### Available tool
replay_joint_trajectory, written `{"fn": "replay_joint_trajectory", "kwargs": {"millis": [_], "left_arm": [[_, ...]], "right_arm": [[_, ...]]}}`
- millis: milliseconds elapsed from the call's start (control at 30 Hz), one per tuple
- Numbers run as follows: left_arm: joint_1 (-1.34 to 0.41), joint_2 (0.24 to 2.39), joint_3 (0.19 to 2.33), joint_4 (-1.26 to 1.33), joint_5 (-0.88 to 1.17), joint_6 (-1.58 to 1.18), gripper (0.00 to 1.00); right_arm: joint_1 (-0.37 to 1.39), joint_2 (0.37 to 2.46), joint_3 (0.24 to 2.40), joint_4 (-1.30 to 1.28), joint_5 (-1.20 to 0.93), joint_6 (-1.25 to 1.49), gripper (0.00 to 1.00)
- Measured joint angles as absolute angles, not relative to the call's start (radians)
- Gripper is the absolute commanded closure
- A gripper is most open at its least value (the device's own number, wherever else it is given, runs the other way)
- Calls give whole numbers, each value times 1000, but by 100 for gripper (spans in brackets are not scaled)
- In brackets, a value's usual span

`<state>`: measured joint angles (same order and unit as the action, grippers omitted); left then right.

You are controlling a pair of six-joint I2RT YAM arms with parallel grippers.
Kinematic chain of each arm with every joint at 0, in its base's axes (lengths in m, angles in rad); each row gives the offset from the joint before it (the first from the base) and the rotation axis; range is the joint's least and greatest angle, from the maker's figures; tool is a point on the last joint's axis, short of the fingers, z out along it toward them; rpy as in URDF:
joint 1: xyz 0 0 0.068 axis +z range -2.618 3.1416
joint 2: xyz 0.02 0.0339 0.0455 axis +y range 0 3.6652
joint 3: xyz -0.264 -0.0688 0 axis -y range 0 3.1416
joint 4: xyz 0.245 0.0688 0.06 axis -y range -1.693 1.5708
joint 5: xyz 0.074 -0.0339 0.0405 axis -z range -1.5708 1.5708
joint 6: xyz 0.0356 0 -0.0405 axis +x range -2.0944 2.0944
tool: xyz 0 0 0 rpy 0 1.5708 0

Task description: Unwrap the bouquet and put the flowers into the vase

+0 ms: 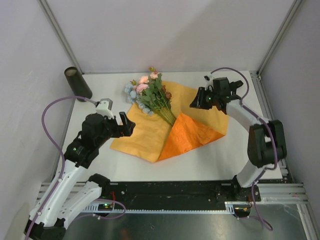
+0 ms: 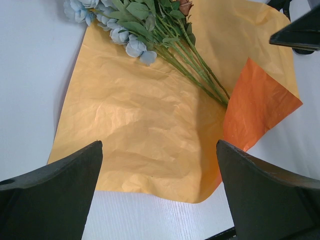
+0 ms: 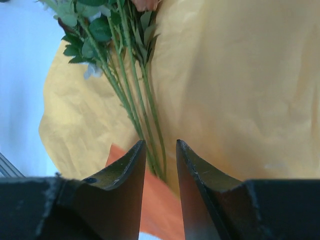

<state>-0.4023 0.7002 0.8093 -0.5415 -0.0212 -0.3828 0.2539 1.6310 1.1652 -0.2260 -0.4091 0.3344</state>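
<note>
Top view, left to right: the vase [image 1: 77, 82] sits at the table's ten o'clock corner, well apart from my left gripper [image 1: 129, 125], whose jaws stand wide and empty at the eight o'clock edge of the orange paper [image 1: 142, 137]. The flowers [image 1: 152, 97] lie loose on that opened sheet, blooms toward eleven o'clock, stem ends toward five o'clock by a folded-over flap. My right gripper [image 1: 195, 102] hovers at two o'clock, jaws narrowly apart on nothing; I judge unwrapping nearly done, and the next move calls for pinching the bunched stems [image 3: 132, 100] near their lower ends.
</note>
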Motion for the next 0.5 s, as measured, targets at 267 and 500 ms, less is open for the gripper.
{"fn": "replay_joint_trajectory", "kwargs": {"millis": [267, 500], "left_arm": [[-402, 700, 809, -542, -21, -382, 1], [-397, 708, 809, -542, -21, -382, 0]], "right_arm": [[225, 1908, 1343, -287, -559, 295, 66], [236, 1944, 1348, -411, -658, 229, 66]]}}
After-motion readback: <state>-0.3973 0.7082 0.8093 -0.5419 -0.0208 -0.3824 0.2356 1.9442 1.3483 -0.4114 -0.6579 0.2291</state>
